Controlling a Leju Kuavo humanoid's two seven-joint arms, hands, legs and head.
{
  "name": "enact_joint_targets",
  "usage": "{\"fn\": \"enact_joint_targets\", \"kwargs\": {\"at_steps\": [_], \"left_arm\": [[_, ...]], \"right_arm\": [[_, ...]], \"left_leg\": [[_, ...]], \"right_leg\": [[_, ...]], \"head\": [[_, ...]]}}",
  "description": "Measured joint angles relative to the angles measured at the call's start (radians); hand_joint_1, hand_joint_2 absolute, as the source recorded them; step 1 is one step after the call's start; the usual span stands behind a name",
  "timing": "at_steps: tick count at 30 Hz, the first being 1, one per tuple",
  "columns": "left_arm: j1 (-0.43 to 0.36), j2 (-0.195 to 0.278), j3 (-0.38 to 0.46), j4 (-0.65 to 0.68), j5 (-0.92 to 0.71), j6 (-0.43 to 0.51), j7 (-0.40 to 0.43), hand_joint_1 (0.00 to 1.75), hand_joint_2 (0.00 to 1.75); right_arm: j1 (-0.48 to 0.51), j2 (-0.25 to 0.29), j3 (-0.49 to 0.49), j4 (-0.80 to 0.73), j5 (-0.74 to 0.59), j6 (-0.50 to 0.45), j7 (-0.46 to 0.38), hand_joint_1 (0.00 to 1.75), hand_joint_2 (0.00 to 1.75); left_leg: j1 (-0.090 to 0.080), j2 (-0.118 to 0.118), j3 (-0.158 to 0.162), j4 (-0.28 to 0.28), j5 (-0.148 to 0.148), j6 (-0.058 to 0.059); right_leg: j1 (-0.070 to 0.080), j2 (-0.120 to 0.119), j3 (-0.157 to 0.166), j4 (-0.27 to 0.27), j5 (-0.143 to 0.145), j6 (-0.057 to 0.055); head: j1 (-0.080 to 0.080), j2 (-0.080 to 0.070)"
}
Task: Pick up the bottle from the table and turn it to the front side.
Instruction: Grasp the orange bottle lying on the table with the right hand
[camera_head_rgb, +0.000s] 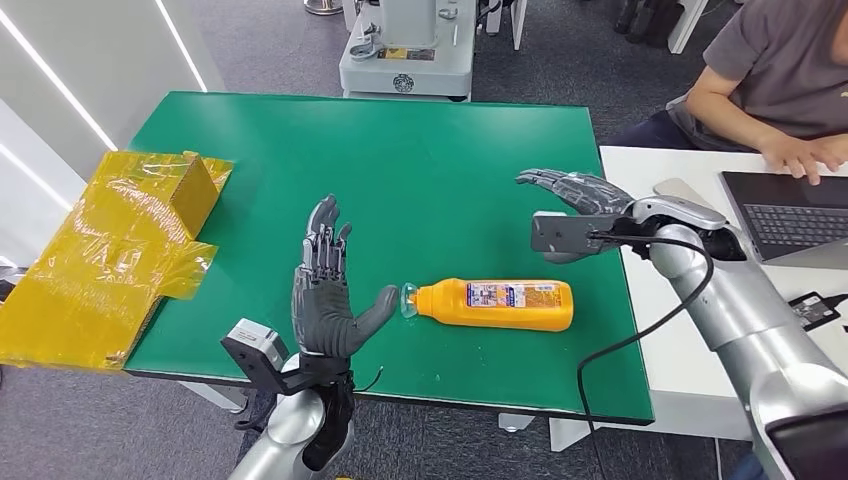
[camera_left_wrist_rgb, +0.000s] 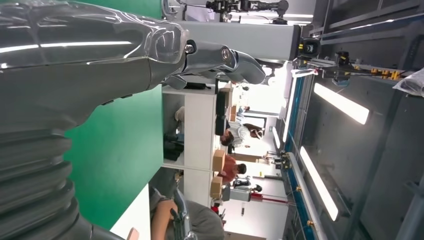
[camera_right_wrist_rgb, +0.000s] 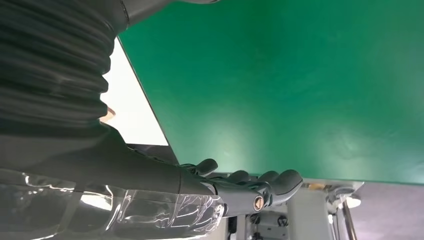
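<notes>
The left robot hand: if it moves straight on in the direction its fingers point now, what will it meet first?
Probably nothing: the left robot hand points away over bare green table. The orange bottle lies off to its thumb side, outside that line. Depth is uncertain.

light: overhead strip lights (camera_left_wrist_rgb: 341, 104) are washing everything evenly, bright
shadows: lying soft and short under the bottle (camera_head_rgb: 495, 304)
glare: streaking the yellow wrap (camera_head_rgb: 110, 250) and the left hand (camera_left_wrist_rgb: 75, 60) cover
focus: head view is staying sharp; wrist foregrounds are blurring
</notes>
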Motion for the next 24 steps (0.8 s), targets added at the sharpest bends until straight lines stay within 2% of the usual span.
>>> {"fn": "enact_joint_targets", "kwargs": {"at_steps": [5,12,16,24], "left_arm": [[-0.001,0.003,-0.002,0.001,0.003,0.015,0.001,0.0,1.75],[-0.009,0.003,-0.005,0.024,0.021,0.037,0.005,0.0,1.75],[-0.01,0.003,-0.006,0.042,0.025,0.048,0.004,0.0,1.75],[-0.007,0.003,-0.006,0.056,0.026,0.069,0.002,0.0,1.75]], "right_arm": [[-0.047,0.069,0.108,0.126,-0.021,0.006,-0.011,0.0,1.75],[-0.035,0.164,0.202,0.285,-0.052,0.023,-0.021,0.0,1.75],[-0.017,0.185,0.233,0.342,-0.062,0.023,-0.018,0.0,1.75],[0.013,0.189,0.276,0.393,-0.044,-0.001,0.01,0.0,1.75]], "left_leg": [[0.0,0.0,0.0,0.0,0.0,0.0],[0.0,0.0,0.0,0.0,0.0,0.0],[0.0,0.0,0.0,0.0,0.0,0.0],[0.0,0.0,0.0,0.0,0.0,0.0]], "right_leg": [[0.0,0.001,0.0,0.0,0.0,0.0],[0.0,0.0,0.0,0.0,0.0,0.0],[0.0,0.0,0.0,-0.001,0.0,0.0],[0.0,0.0,0.0,-0.001,0.0,0.0]], "head": [[0.0,0.0],[0.0,0.0],[0.0,0.0],[0.0,0.0]]}}
